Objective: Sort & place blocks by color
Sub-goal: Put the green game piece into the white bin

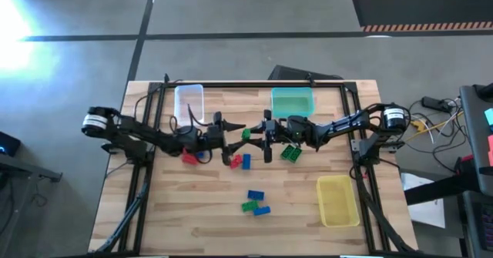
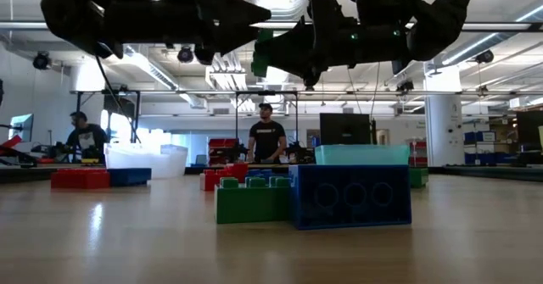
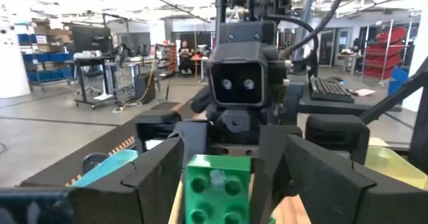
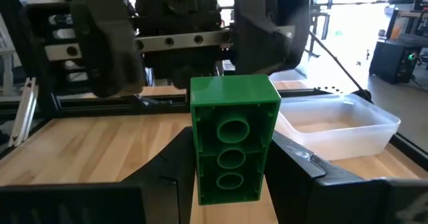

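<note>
A green block (image 1: 246, 134) is held in the air over the table's middle, between my two grippers, which face each other. My right gripper (image 1: 259, 135) comes from the table's right and is shut on it. My left gripper (image 1: 234, 141) comes from the left and is open. Its fingers (image 4: 107, 47) stand wide apart on either side of the block's far end, touching nothing. Red, blue and green blocks (image 1: 237, 162) lie loose on the table below. The held block also shows in the low view (image 2: 261, 59). My right gripper pinches the green block's two long sides (image 4: 204, 177) between its two fingers, toward one end. The fingers come level from the table's right. The block is lifted clear of the table, its hollow underside (image 4: 231, 158) toward my right wrist and its studs (image 3: 215, 184) toward my left gripper.
A clear bin (image 1: 189, 102) and a teal bin (image 1: 293, 102) stand at the far edge, a yellow bin (image 1: 337, 200) at the near right. A red and a blue block (image 1: 192, 158) lie left of centre, a green block (image 1: 290, 153) right of centre, and blue and green blocks (image 1: 255, 202) nearer. People show beyond the table (image 2: 267, 136).
</note>
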